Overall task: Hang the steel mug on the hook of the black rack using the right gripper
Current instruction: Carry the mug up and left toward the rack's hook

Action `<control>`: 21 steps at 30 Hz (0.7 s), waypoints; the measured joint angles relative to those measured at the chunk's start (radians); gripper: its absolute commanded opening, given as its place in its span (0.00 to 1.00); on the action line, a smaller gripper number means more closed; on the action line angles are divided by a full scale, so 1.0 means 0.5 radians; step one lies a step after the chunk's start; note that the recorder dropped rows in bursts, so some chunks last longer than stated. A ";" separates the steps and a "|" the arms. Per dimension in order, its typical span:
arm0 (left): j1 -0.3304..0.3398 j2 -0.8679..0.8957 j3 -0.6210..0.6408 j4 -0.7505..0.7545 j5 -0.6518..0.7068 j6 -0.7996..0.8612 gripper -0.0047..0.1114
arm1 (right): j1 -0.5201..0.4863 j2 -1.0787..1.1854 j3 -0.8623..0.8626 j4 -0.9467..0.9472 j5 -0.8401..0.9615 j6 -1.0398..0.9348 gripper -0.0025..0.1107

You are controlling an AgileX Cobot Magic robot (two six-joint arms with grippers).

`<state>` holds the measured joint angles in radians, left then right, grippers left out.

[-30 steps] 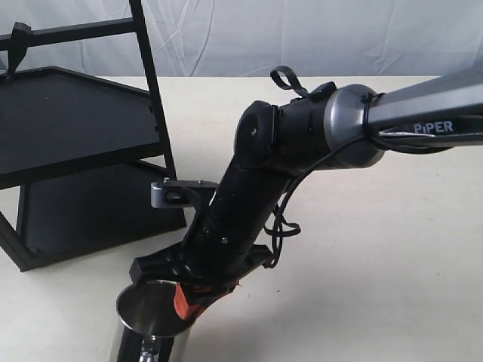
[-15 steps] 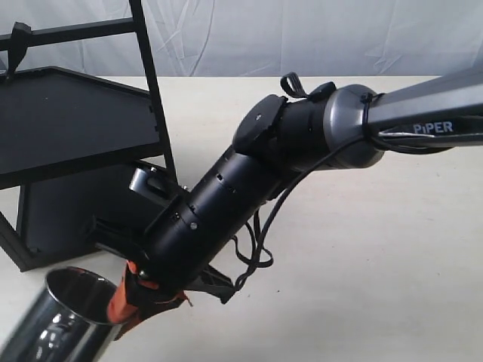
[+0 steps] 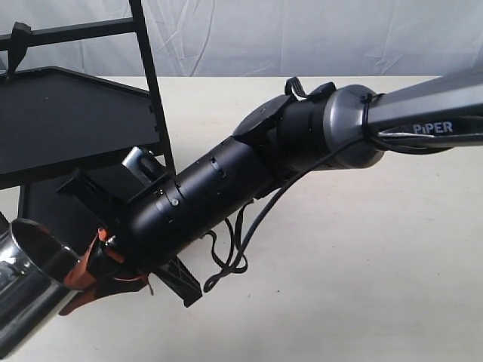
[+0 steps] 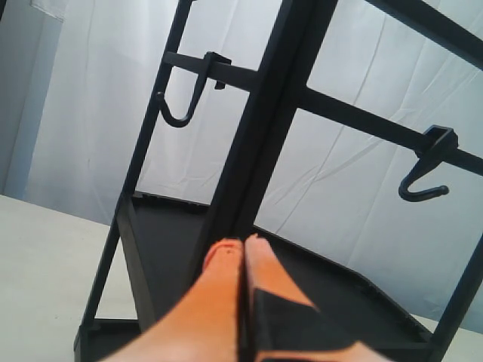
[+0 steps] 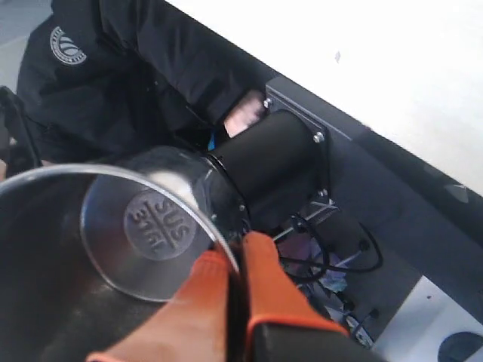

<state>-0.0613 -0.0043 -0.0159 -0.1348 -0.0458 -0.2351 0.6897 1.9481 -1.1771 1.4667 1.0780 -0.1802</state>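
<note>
I had the right gripper (image 3: 90, 268) with its jaws clamped on the mug's (image 3: 30, 283) rim, held tilted above the table (image 3: 362, 264), below the rack (image 3: 68, 128). Left jaws were closed, empty.

The table (image 3: 392, 249) under me is a plain cream surface, filling the middle and right of the exterior view and running back to a pale wrinkled backdrop (image 3: 302, 34) along the top edge. Standing directly on it, at the left of the frame, is the black rack (image 3: 68, 136); its base meets the tabletop at the lower left. In my left wrist view the same cream surface shows at the lower left, beside the rack's foot.
</note>
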 measured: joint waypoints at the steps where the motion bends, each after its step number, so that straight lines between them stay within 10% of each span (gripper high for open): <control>1: 0.000 0.000 0.000 0.000 0.000 0.000 0.04 | 0.000 0.000 0.000 0.029 -0.023 0.000 0.01; 21: 0.000 0.000 0.000 0.000 0.000 0.000 0.04 | -0.133 -0.136 0.169 0.236 -0.231 0.554 0.01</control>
<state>-0.0613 -0.0043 -0.0159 -0.1348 -0.0458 -0.2351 0.6231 1.8803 -1.0923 1.5845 0.9626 0.0967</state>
